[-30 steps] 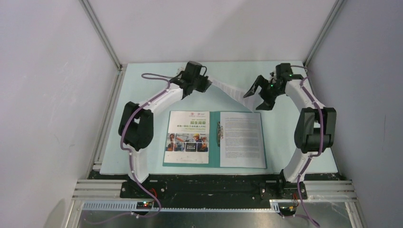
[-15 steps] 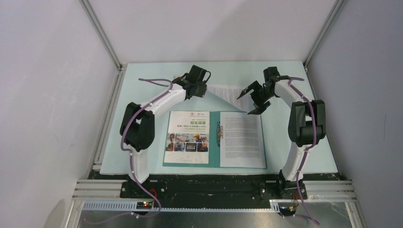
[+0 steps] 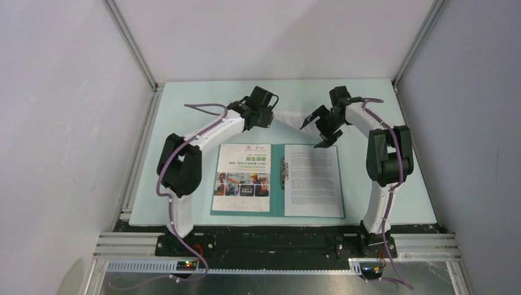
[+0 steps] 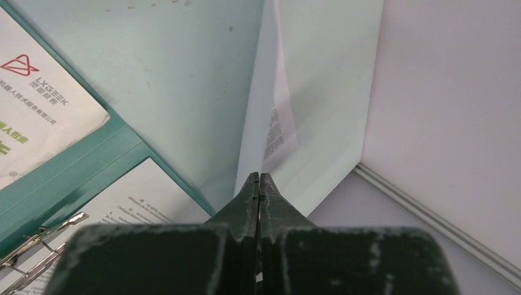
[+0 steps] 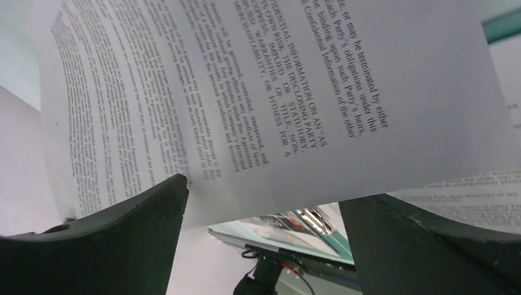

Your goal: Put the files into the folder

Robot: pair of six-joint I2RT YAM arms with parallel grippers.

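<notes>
The teal folder (image 3: 278, 184) lies open near the table's front, with the colourful brochure page (image 3: 242, 178) on its left half. A dense-text sheet (image 3: 314, 181) lies on its right half, and a metal clip (image 4: 43, 246) sits at the spine. Behind it, my left gripper (image 3: 269, 118) is shut on the edge of another text sheet (image 3: 289, 118), which hangs in the air. In the left wrist view the jaws (image 4: 259, 178) pinch that sheet (image 4: 270, 123). My right gripper (image 3: 316, 130) is open at the sheet's other end. The sheet's (image 5: 307, 92) edge reaches between its spread fingers (image 5: 153, 215).
Pale green table mat (image 3: 184, 123) bounded by white walls and metal rails (image 3: 132, 46) at the back corners. Both arms arch over the mat's far half. The black base bar (image 3: 276, 243) runs along the near edge.
The right gripper has moved inward toward the middle of the table. The right gripper swung left up to the held sheet, whose visible span between the grippers has shortened. Folder and its pages are unmoved.
</notes>
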